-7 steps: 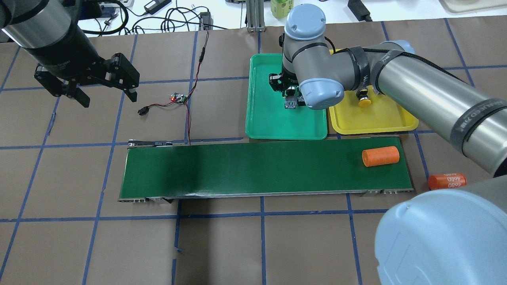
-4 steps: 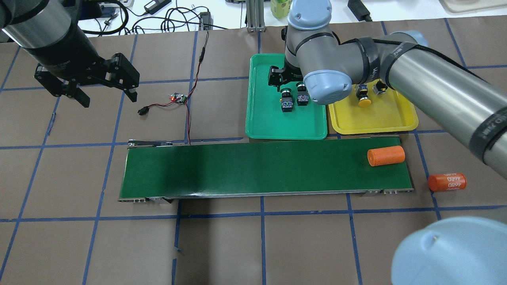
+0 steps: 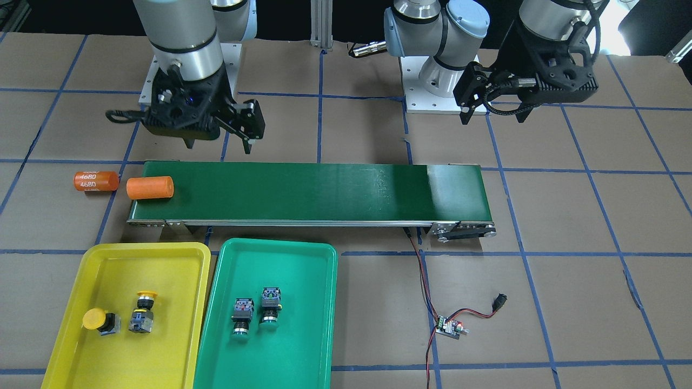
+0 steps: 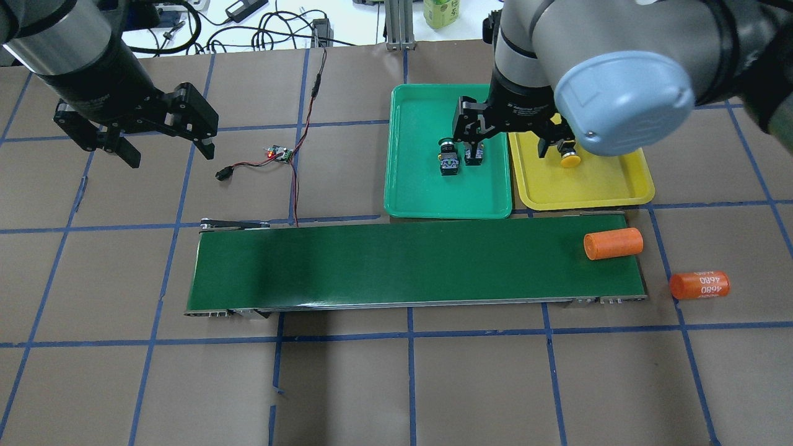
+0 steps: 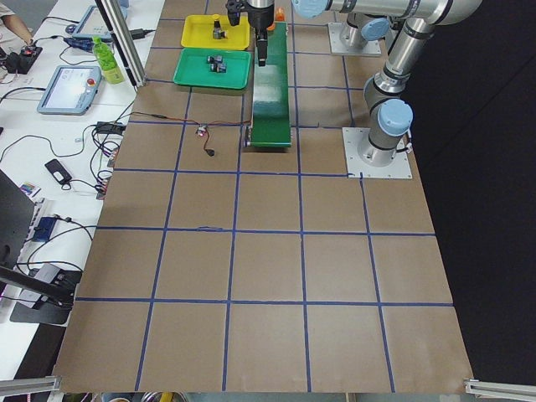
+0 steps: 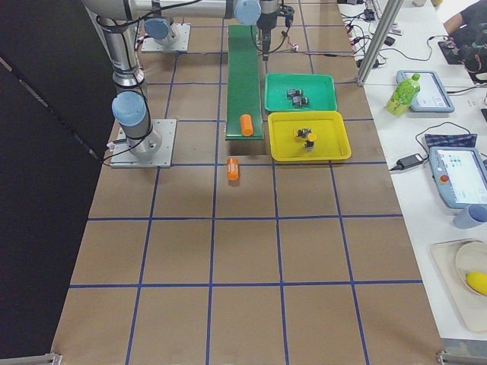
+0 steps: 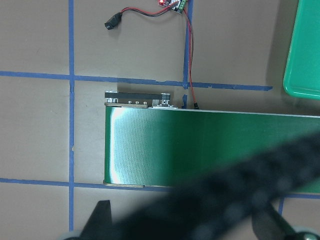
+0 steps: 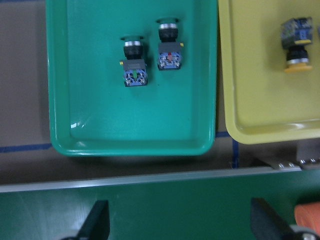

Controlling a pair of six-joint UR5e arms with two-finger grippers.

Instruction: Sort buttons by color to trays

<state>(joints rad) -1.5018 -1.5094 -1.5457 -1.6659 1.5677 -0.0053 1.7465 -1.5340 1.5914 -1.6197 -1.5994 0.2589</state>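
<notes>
Two green buttons (image 3: 243, 313) lie in the green tray (image 3: 216, 302), two yellow buttons (image 3: 142, 319) in the yellow tray (image 3: 70, 302), at the tabletop's far edge. The right gripper (image 3: 219, 146) hangs spread, apparently over the conveyor belt (image 3: 324, 189); the left gripper (image 4: 171, 156) is spread toward the left edge.

Two green-capped buttons (image 3: 243, 314) in green tray (image 3: 303, 281), two yellow-capped buttons (image 3: 142, 317) in adjoining yellow tray (image 3: 108, 270)

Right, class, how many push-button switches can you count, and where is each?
4. Two green-capped buttons lie side by side in the green tray; two yellow-capped buttons lie in the yellow tray. None looks hidden.
</notes>
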